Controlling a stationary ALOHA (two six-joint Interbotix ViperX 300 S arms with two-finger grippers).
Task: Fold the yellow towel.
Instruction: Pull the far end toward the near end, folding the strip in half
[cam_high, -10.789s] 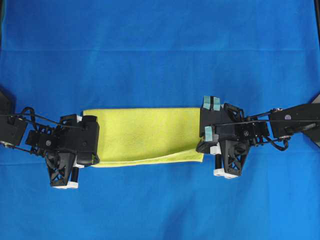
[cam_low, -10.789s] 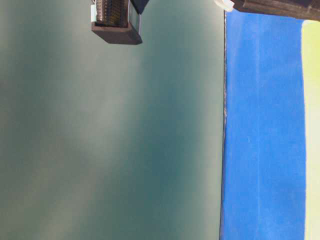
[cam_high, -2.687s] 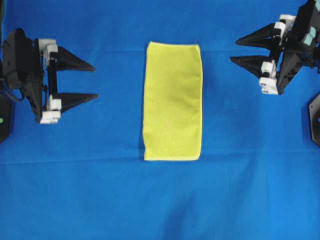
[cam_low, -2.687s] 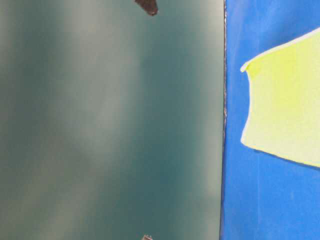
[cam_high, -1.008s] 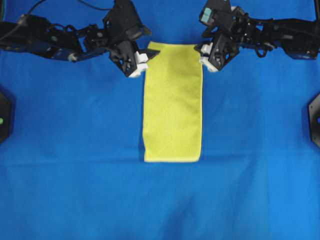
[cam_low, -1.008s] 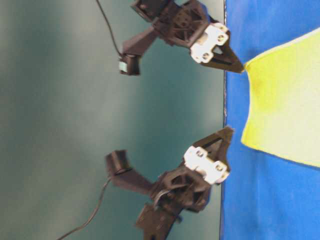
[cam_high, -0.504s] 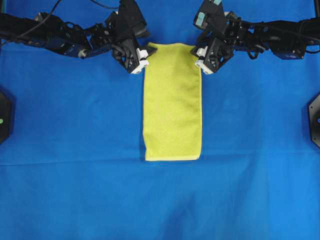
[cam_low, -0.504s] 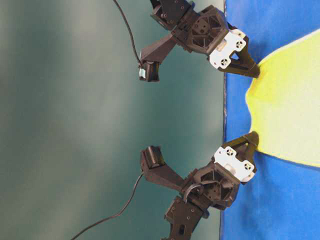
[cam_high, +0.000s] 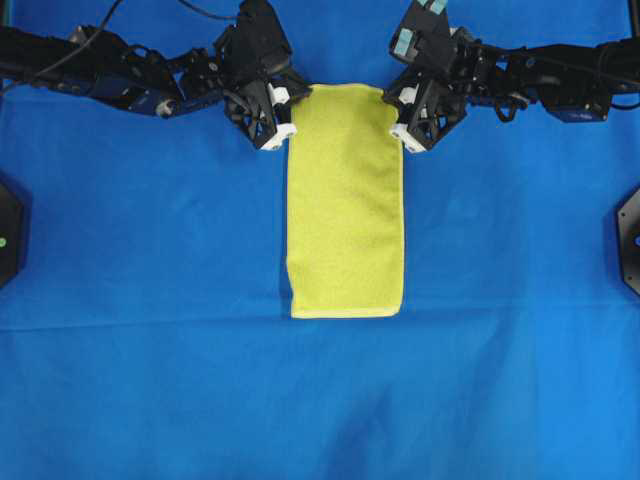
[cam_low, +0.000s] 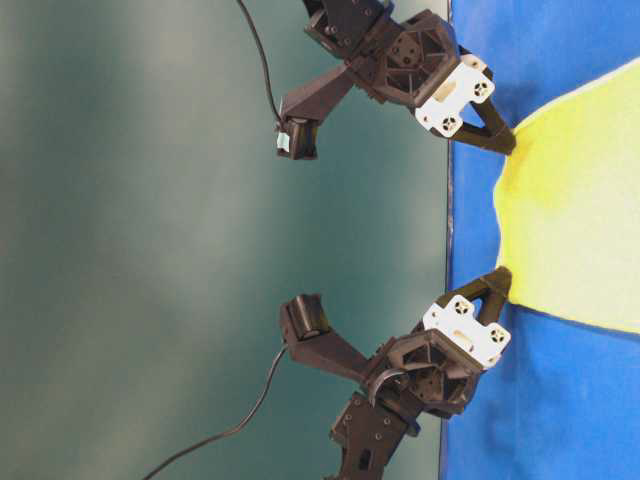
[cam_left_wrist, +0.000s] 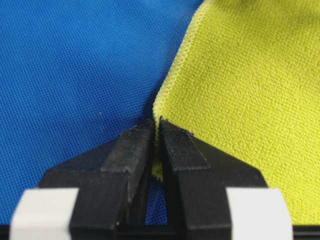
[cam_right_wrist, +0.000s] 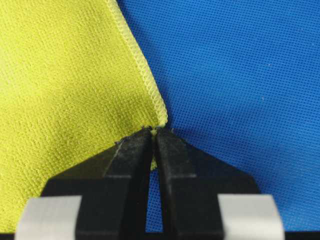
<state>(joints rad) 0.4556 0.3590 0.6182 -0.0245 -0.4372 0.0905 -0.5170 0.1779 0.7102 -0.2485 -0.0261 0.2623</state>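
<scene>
One yellow towel (cam_high: 345, 200), two grippers, left gripper (cam_high: 285, 112), right gripper (cam_high: 396, 115), each pinching a corner

Yellow towel (cam_left_wrist: 240, 95) nubby terry cloth; table cover (cam_left_wrist: 75, 65) fine-woven blue fabric, matt.

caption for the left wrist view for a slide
Left gripper shut on a corner of the yellow towel.
</scene>
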